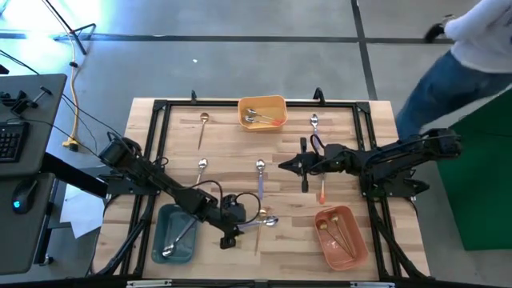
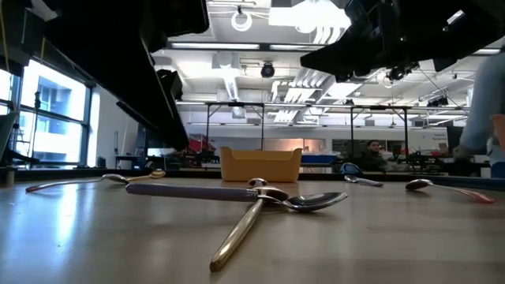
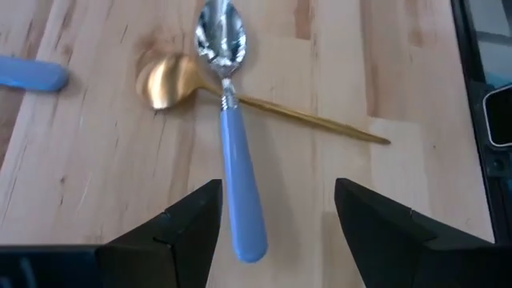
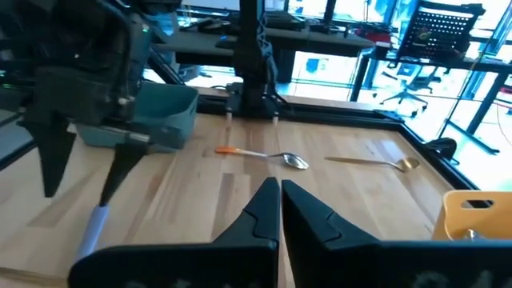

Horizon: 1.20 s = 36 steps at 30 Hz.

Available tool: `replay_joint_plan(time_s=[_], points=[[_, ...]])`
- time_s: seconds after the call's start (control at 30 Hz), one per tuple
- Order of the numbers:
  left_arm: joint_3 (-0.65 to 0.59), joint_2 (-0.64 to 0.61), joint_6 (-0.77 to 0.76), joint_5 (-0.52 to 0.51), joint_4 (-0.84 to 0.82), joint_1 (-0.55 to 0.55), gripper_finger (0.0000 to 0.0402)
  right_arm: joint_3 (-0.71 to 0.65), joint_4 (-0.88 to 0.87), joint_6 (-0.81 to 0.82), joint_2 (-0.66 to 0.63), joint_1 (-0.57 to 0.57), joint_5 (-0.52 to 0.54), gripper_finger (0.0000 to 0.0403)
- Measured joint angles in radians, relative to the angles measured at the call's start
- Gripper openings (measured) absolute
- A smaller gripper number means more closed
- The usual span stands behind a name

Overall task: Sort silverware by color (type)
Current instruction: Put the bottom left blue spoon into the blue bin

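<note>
A lavender-handled spoon (image 3: 232, 144) lies flat on the wooden worktop (image 1: 232, 152), its neck crossing over a gold spoon (image 3: 240, 96) near the front edge. The left hand (image 3: 276, 216) hangs just above the lavender handle, fingers spread wide to either side of it and gripping nothing. Beside this pair sits a teal tray (image 1: 174, 234) holding a spoon, and at the front right a pink tray (image 1: 341, 236) holds gold pieces. An orange tray (image 1: 263, 112) at the far edge contains spoons with orange-red handles. The right hand (image 1: 282, 166) hovers over the worktop's middle, fingers pressed together and empty. Other spoons lie scattered singly across the worktop. A person (image 1: 464, 56) stands beyond the far right corner.
</note>
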Motion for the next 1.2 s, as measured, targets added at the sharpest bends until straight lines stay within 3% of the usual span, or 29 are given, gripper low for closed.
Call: replay_joint_plan(time_s=[0.43,0.53,0.7,0.73,1.03,1.2], points=[[0.002,0.132,0.057,-0.052,-0.001,-0.003,0.0209,0.0,-0.009,0.0,0.0,0.0,0.015,0.0],[0.002,0.13,0.065,-0.054,-0.01,-0.001,0.0167,0.0,-0.009,0.0,0.0,0.0,0.015,0.0],[0.001,0.117,0.096,-0.004,-0.034,0.013,0.005,0.0,-0.015,0.0,0.0,0.0,0.044,0.0],[0.001,0.115,0.096,0.0,-0.04,0.014,0.005,0.0,-0.019,0.0,0.0,0.0,0.049,0.0],[-0.001,-0.045,0.09,0.011,-0.112,0.037,0.0051,0.0,-0.039,0.001,0.0,0.0,0.051,0.0],[-0.002,-0.207,-0.053,0.003,-0.216,0.016,0.0051,0.0,-0.039,0.001,0.0,0.0,0.051,0.0]])
